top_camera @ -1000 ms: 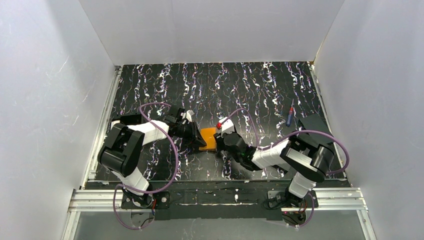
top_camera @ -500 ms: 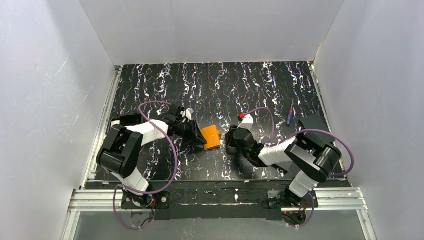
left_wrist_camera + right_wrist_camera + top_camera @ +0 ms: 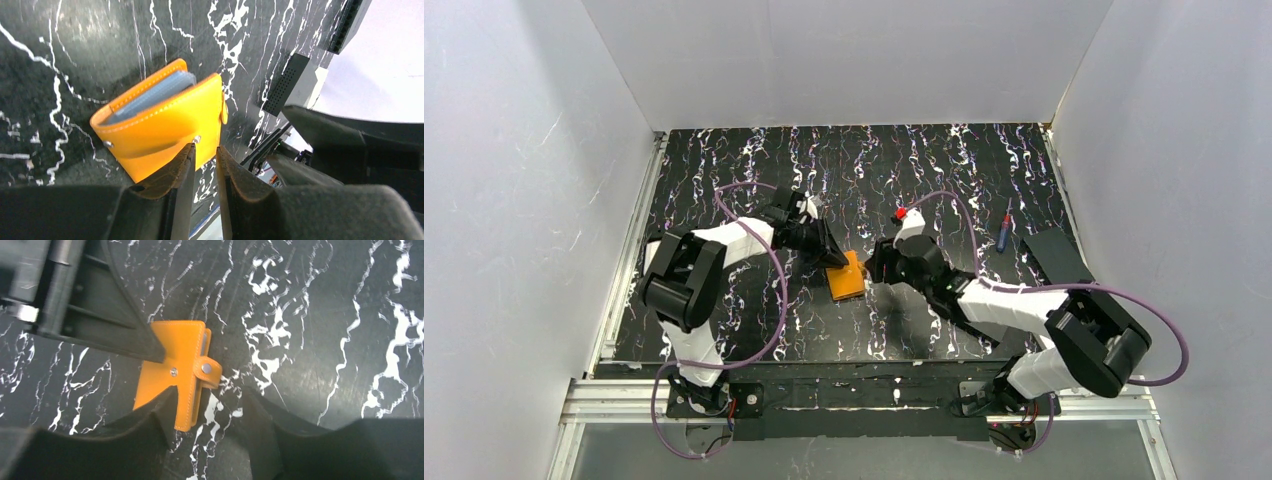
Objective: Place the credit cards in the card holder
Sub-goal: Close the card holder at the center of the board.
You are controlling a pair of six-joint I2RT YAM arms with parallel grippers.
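Note:
The orange card holder (image 3: 846,277) lies folded on the black marbled table, its snap tab (image 3: 207,371) unfastened and its grey-blue sleeves (image 3: 155,92) showing at one edge. My left gripper (image 3: 832,256) comes from the left. Its jaws (image 3: 205,146) stand a narrow slit apart with part of the holder showing between them, and one fingertip (image 3: 189,150) rests on the cover by a snap. My right gripper (image 3: 210,392) is open and hangs over the holder's near corner, which lies between its fingers. No credit cards show in any view.
A blue pen-like stick (image 3: 1004,235) and a flat black rectangle (image 3: 1052,255) lie at the right side of the table. White walls close in the table on three sides. The right arm's cable (image 3: 944,200) loops above the holder.
My right gripper pulled away to the right, then came back over the holder's right edge. My left arm reached farther out, its gripper now at the holder's top left. The holder shifted slightly.

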